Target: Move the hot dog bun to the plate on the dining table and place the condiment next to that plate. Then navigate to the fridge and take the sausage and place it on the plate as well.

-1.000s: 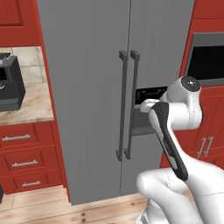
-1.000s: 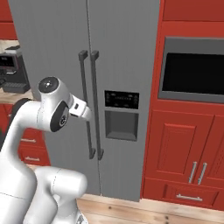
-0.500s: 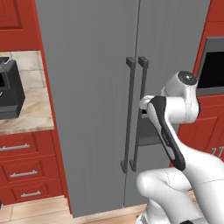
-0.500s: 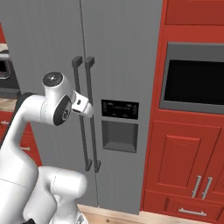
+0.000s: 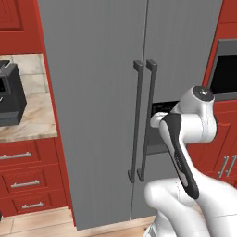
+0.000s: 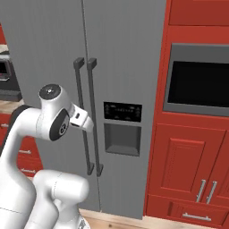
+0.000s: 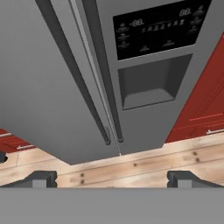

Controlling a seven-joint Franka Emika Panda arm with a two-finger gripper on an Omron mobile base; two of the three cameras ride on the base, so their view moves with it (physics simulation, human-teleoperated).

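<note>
Grey steel fridge (image 5: 102, 92) stands shut, its two bar handles (image 6: 85, 112) side by side. The pincer (image 7: 111, 177) faces it, jaws spread wide, holding nothing

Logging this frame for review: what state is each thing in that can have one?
fridge: both doors shut, bar handles side by side at the centre seam.
end effector: open, holding nothing, facing the fridge's lower front.
drawers: all shut.
built-in oven: door shut, window dark.
cabinet doors under the oven: shut.
</note>
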